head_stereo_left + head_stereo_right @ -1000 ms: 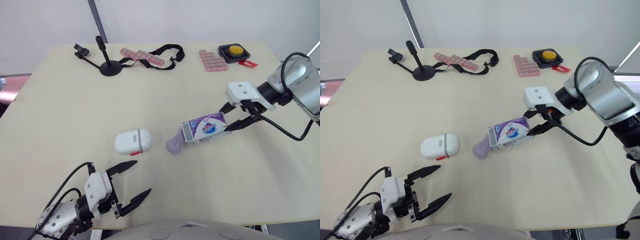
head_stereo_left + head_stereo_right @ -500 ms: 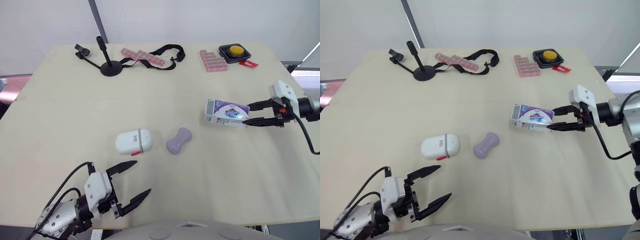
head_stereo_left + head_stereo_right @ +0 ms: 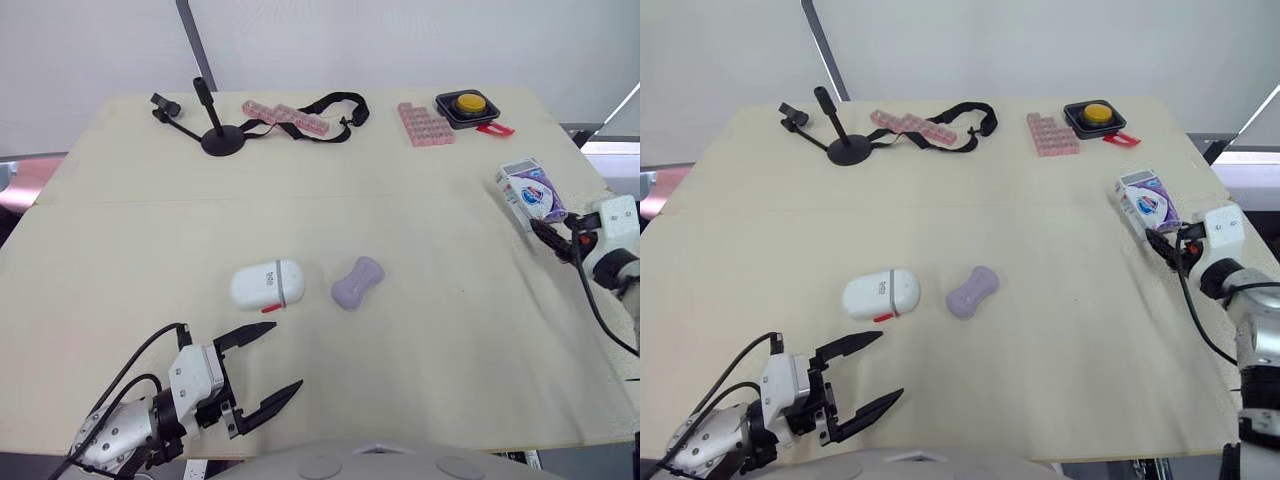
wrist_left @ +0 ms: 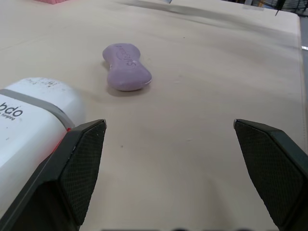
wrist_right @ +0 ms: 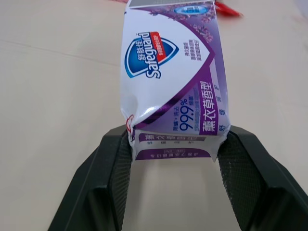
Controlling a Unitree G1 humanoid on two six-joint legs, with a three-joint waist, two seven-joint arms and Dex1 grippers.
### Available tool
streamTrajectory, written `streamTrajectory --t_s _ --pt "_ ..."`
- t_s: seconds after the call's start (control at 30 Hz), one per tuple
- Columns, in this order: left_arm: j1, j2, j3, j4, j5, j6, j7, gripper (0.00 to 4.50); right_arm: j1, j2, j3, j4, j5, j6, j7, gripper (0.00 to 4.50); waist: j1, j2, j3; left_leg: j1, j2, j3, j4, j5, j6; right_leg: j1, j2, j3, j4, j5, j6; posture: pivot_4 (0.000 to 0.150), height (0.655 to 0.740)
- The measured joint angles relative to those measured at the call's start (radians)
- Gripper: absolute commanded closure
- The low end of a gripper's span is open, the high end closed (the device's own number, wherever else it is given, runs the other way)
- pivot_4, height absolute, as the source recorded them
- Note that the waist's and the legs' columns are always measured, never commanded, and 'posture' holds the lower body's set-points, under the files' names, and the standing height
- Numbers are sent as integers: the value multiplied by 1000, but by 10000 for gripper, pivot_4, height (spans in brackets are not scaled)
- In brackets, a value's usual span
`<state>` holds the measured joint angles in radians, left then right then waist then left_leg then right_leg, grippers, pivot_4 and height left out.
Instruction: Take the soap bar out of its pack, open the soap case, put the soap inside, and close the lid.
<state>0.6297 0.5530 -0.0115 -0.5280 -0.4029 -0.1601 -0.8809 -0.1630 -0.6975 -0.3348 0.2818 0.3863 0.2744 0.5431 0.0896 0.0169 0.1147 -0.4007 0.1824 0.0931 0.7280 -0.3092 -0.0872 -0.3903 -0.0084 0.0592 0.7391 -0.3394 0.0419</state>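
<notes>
Place: a robot test lab, by the look of it.
Room: plain white wall, one wide pale table.
Gear: small black stand with a jointed arm, yellow push-button in a black box.
Props: pink trays and a black strap, laid out at the far edge.

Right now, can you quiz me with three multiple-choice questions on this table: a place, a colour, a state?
1. Where is the soap bar? A on the table, beside the soap case; B in the pack; C inside the case.
2. Its colour? A white; B yellow; C purple.
3. The right gripper is: A open; B shut on the pack; C shut on the case.
Answers: A, it lies bare on the table; C, pale purple; B, its fingers clamp the pack's end.
</notes>
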Motion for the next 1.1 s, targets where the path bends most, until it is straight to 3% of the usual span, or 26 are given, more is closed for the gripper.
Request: streamTrajectory --t_s 0.27,0.6,0.8,1.1 --pt "-20 10 -8 4 0 0 -39 0 3 31 -60 -83 5 204 -155 19308 -6 2 -1 3 -1 0 -3 0 -1 3 0 0 -2 0 0 1500 7096" --pt "-29 10 -8 7 1 0 -38 0 -18 65 -77 -89 28 267 -163 19308 -9 2 -1 8 -1 1 -7 1 -2 7 -1 0 -5 0 0 1500 7096" --pt "-30 10 -8 7 1 0 -33 0 -25 56 -75 -35 18 237 -102 87 -9 2 -1 8 -1 0 -7 1 -2 7 -1 0 -5 0 0 1500 7096" --pt "-50 10 -8 4 1 22 -17 0 -26 -44 -77 31 -13 74 39 87 -9 2 -1 8 -1 0 -7 1 -2 8 -1 0 -5 0 0 1500 7096"
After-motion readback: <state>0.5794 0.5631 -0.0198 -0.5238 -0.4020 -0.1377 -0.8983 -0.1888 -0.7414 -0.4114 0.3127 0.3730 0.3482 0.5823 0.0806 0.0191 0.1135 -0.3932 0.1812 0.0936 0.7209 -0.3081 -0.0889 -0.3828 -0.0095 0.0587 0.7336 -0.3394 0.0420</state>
